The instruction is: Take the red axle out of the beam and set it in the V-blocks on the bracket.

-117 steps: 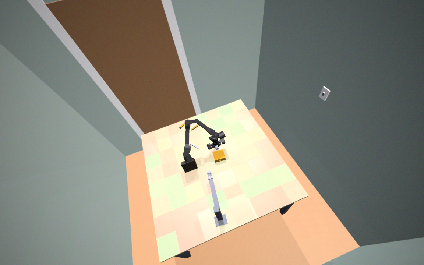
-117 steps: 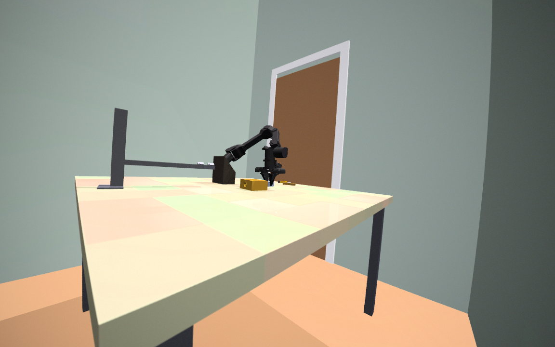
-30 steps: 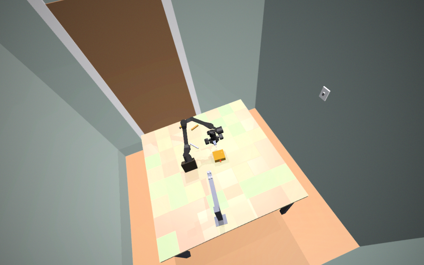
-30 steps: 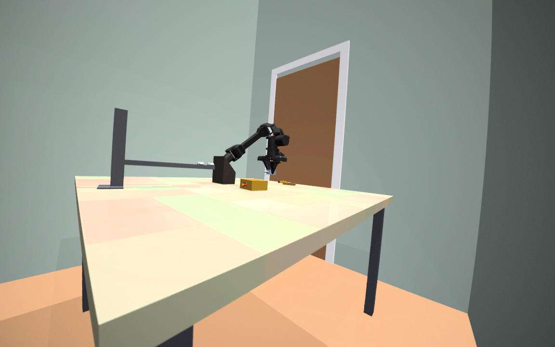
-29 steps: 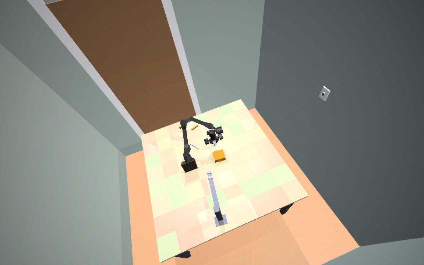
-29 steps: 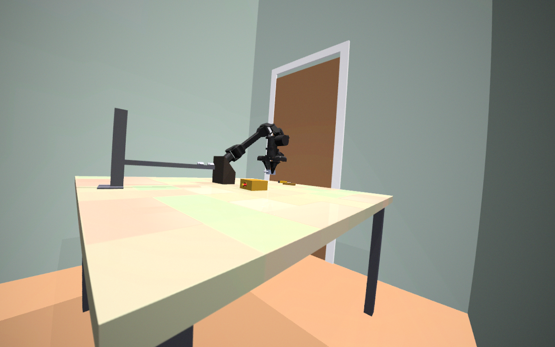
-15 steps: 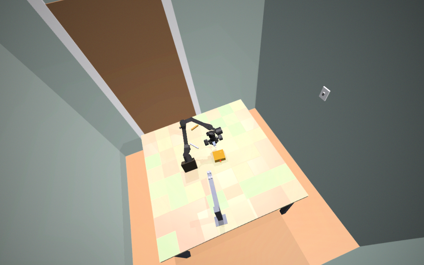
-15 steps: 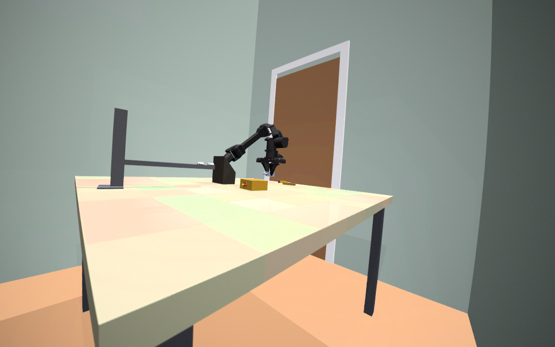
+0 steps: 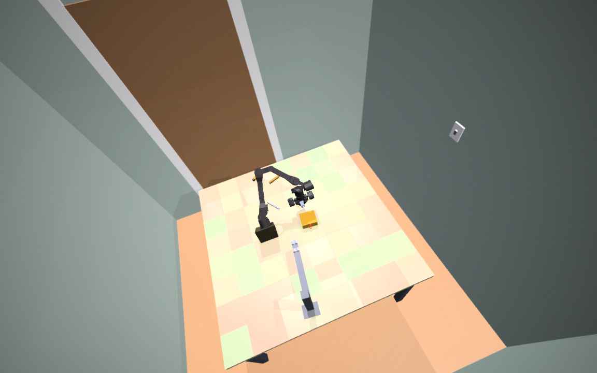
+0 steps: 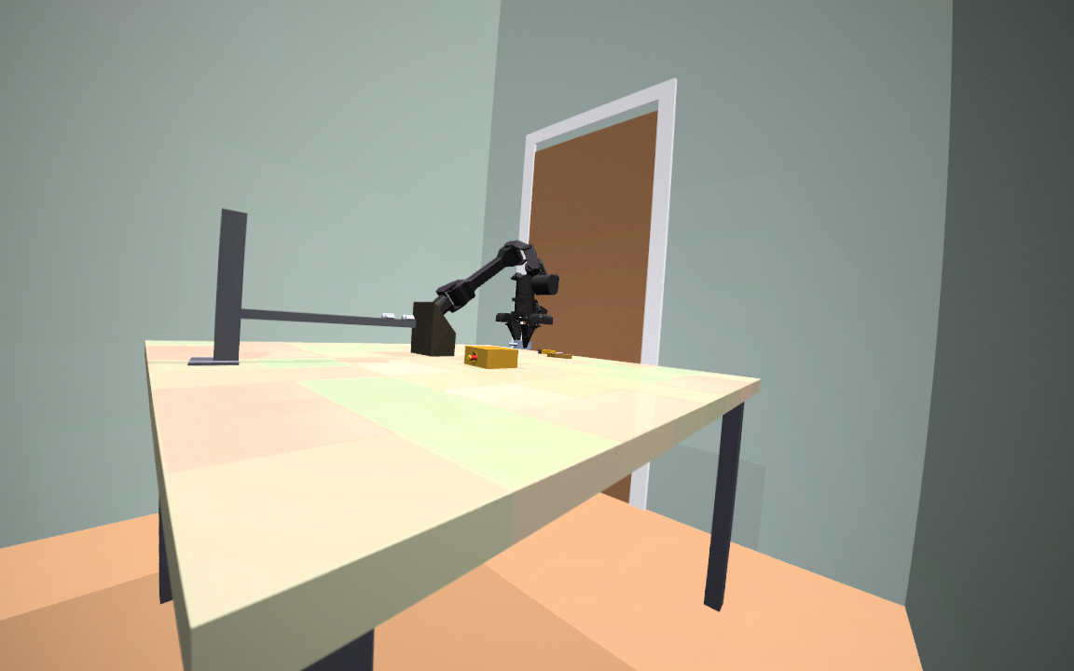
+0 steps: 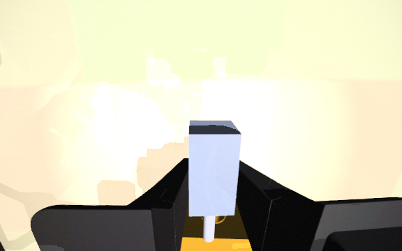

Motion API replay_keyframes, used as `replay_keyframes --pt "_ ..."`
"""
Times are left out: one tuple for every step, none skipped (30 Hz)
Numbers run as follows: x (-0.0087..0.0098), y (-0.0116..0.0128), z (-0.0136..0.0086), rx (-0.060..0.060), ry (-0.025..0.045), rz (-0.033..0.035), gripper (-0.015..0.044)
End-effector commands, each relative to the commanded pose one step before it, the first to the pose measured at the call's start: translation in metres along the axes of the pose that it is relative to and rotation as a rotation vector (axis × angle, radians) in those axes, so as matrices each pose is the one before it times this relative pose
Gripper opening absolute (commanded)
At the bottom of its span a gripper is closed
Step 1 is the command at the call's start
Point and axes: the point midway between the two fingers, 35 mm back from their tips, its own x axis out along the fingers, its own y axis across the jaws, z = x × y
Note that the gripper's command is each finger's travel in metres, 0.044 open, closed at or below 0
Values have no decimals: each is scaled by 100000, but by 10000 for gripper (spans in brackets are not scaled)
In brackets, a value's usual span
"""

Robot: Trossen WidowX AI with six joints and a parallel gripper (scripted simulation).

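1. Gripper (image 9: 302, 203) (image 10: 521, 343) (image 11: 209, 164): pinching a smooth, pale-blue rectangular block with a slim white cylindrical pin (image 9: 302, 204) (image 10: 515, 344) (image 11: 213, 174). Likely a push-out tool.
2. Orange-yellow box-shaped beam (image 9: 308, 216) (image 10: 502, 358) (image 11: 218, 245): flat-faced, on table; round bore faces pin.
3. Red round-ended axle (image 9: 310, 226) (image 10: 473, 357): showing at beam's opposite face, not yet out.
4. Matte grey bracket (image 9: 301, 271) (image 10: 307, 317): long bar, upright post; pale V-blocks (image 9: 296, 249) (image 10: 407, 317) hold no axle.
5. Remaining: extraction, seating, release, withdrawal. Judged early.
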Motion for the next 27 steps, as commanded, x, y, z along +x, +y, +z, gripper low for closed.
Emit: replay_keyframes --pt "758 293 -239 1483 63 849 0" --pt "162 4 4 0 -12 -1 0" --pt "162 5 4 0 -14 -1 0" --pt "161 6 5 0 -16 -1 0" --pt "161 7 5 1 -18 -1 0" --pt "161 8 5 1 -20 -1 0" --pt "161 9 6 1 -21 0 0" --pt "160 10 6 1 -23 0 0" --pt "160 11 7 1 -25 0 0" --pt "160 12 7 2 -27 0 0" --pt "159 13 8 2 -29 0 0" --pt "159 14 8 2 -30 1 0" --pt "159 15 9 2 -32 1 0" --pt "158 16 9 3 -34 1 0" --pt "158 17 11 3 -36 1 0" --pt "158 18 11 3 -38 2 0" --pt "157 19 11 3 -39 2 0" --pt "157 20 12 3 -41 2 0" --pt "157 21 12 4 -43 3 0" --pt "157 22 13 4 -45 3 0" --pt "156 23 13 4 -47 4 0" --pt "156 24 13 5 -48 4 0" --pt "124 20 11 4 -40 3 0" --pt "75 13 7 2 -25 2 0" --pt "19 1 9 0 -7 0 0" --pt "6 0 3 0 -2 0 0" --pt "-292 -262 313 -1431 -587 -500 26"
